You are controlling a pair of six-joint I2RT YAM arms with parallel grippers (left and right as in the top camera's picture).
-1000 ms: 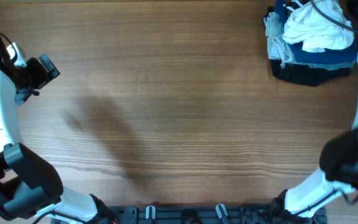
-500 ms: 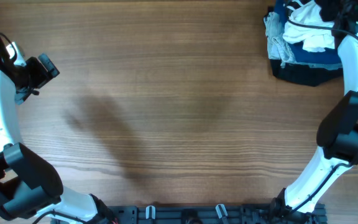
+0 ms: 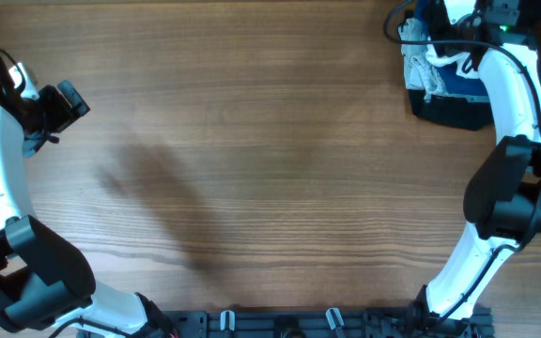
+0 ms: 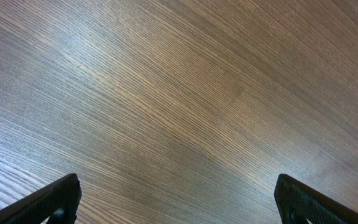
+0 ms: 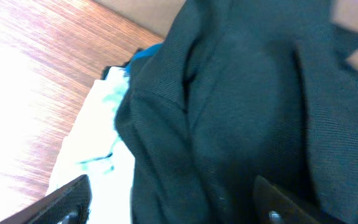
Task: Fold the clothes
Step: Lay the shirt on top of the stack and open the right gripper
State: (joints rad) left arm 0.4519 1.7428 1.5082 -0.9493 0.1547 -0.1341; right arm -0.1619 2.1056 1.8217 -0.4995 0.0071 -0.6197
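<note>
1. Clothes pile (image 3: 444,101) lies at the far right corner of the table (image 3: 270,169).
2. Right gripper (image 5: 176,199), fingers spread, hangs close over the pile's dark fabric (image 5: 241,112).
3. Left gripper (image 4: 182,199), also spread, is well apart from the pile.

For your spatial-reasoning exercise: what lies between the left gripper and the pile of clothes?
In the overhead view, only bare wooden table separates the left gripper from the pile of clothes.

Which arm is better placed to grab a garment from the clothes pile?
Right. The right end effector hovers open over the pile of white, grey and dark clothes; the left end effector faces bare wooden table.
</note>
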